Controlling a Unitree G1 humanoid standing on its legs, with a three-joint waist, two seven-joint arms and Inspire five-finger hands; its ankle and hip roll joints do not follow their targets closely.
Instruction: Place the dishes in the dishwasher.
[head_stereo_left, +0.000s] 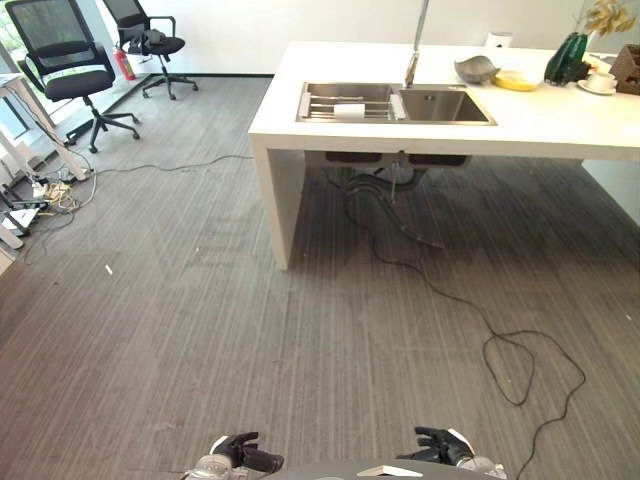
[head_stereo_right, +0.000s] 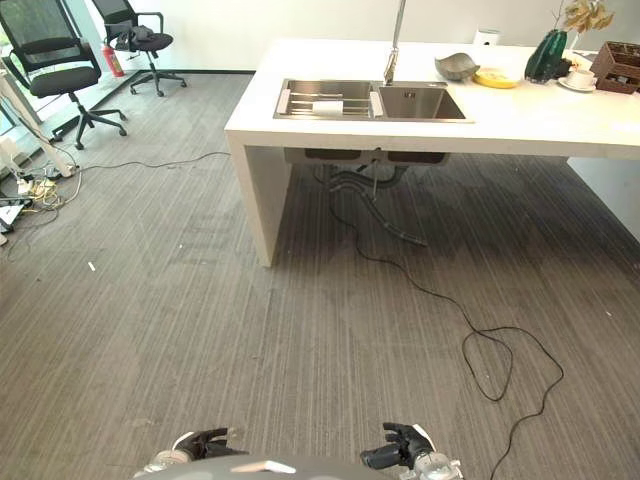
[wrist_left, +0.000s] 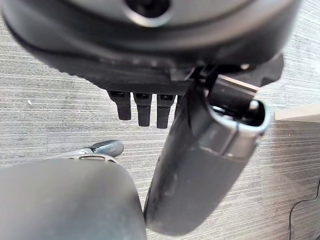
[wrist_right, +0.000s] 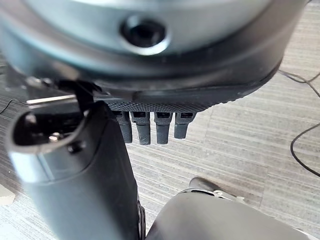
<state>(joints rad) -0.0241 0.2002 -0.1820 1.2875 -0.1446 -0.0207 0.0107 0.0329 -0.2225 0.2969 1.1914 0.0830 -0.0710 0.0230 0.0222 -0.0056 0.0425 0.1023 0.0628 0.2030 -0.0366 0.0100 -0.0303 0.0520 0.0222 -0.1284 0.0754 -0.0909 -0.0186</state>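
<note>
Closest to you, low at the front of the head view, your left hand (head_stereo_left: 243, 455) and right hand (head_stereo_left: 440, 444) hang by the robot's body with fingers loosely curled, and both wrist views show them holding nothing. Beyond them lies bare grey carpet, crossed by a black cable (head_stereo_left: 500, 345) that runs from under the counter. Further on stands the white counter (head_stereo_left: 560, 125), with a double sink (head_stereo_left: 395, 103) set into it; a rack with something white on it sits in the left basin. Past the sink, near the tap (head_stereo_left: 415, 45), rest a grey bowl (head_stereo_left: 476, 69) and a yellow plate (head_stereo_left: 516, 80), with a cup on a saucer (head_stereo_left: 601, 83) further right. I judge you are at the approach step: no dish is picked up yet, and no dishwasher is identifiable. Walk up to the counter first, then reach for the bowl.
</note>
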